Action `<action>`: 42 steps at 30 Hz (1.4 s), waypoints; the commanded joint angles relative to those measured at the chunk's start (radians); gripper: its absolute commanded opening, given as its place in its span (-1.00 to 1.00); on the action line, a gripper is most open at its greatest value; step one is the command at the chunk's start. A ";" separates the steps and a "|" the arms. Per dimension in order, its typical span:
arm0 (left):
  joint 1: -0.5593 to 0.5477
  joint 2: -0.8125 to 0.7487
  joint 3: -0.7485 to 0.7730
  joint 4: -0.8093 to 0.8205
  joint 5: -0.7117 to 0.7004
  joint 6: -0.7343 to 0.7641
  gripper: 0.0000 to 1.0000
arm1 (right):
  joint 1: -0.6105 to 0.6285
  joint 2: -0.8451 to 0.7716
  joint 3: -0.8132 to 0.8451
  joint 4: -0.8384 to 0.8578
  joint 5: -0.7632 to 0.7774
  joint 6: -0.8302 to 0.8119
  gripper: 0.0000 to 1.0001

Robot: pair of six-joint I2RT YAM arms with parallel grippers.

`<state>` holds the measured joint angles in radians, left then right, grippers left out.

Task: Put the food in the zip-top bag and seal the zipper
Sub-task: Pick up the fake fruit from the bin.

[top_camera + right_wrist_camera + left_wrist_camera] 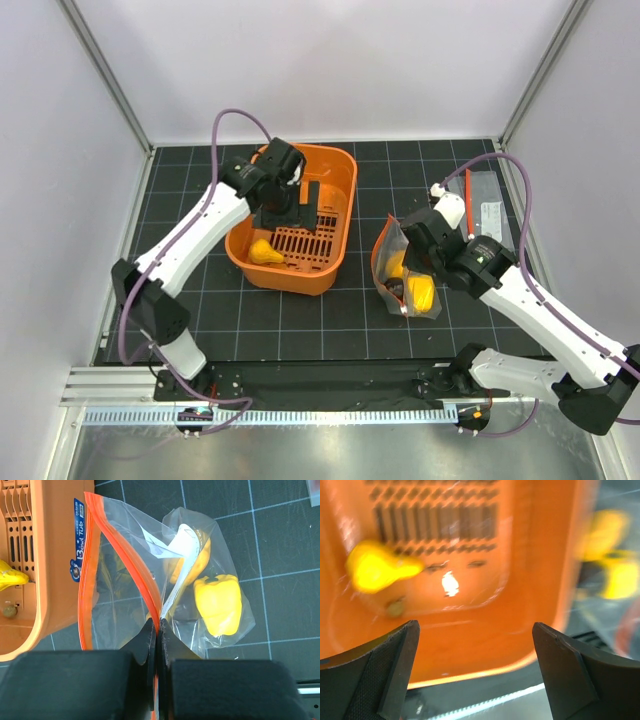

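The zip-top bag [384, 262] lies right of the orange basket with its mouth open; it also shows in the right wrist view [125, 605]. My right gripper [159, 626] is shut on its red-orange zipper [142, 575] and sits at the bag's upper edge in the top view [408, 240]. Inside the bag are a yellow pepper [218, 603], an orange-yellow piece [196, 560] and a dark brown piece [393, 290]. My left gripper [295, 212] is open and empty above the basket; the left wrist view [475, 645] is blurred. A yellow food [375, 570] lies on the basket floor [263, 252].
The orange slotted basket [335, 265] stands at mid-left, its wall close to the bag mouth [50, 565]. A small olive bit [395, 608] lies in it. A narrow clear pouch with a white label [490, 208] lies at the far right. White walls enclose the mat.
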<state>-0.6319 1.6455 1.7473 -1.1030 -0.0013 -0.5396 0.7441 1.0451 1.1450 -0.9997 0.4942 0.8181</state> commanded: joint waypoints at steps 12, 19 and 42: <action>0.008 0.089 -0.291 -0.238 -0.075 0.032 0.99 | -0.011 0.001 0.002 0.032 0.026 -0.030 -0.98; 0.008 0.264 -0.310 -0.113 -0.152 0.064 0.99 | -0.025 0.006 0.004 0.032 0.023 -0.045 -0.98; 0.063 0.356 0.009 -0.003 -0.398 0.150 1.00 | -0.037 0.010 -0.005 0.029 -0.008 -0.045 -0.98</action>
<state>-0.5980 1.9968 1.7020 -1.1175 -0.3981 -0.4091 0.7132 1.0542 1.1343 -0.9916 0.4885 0.7815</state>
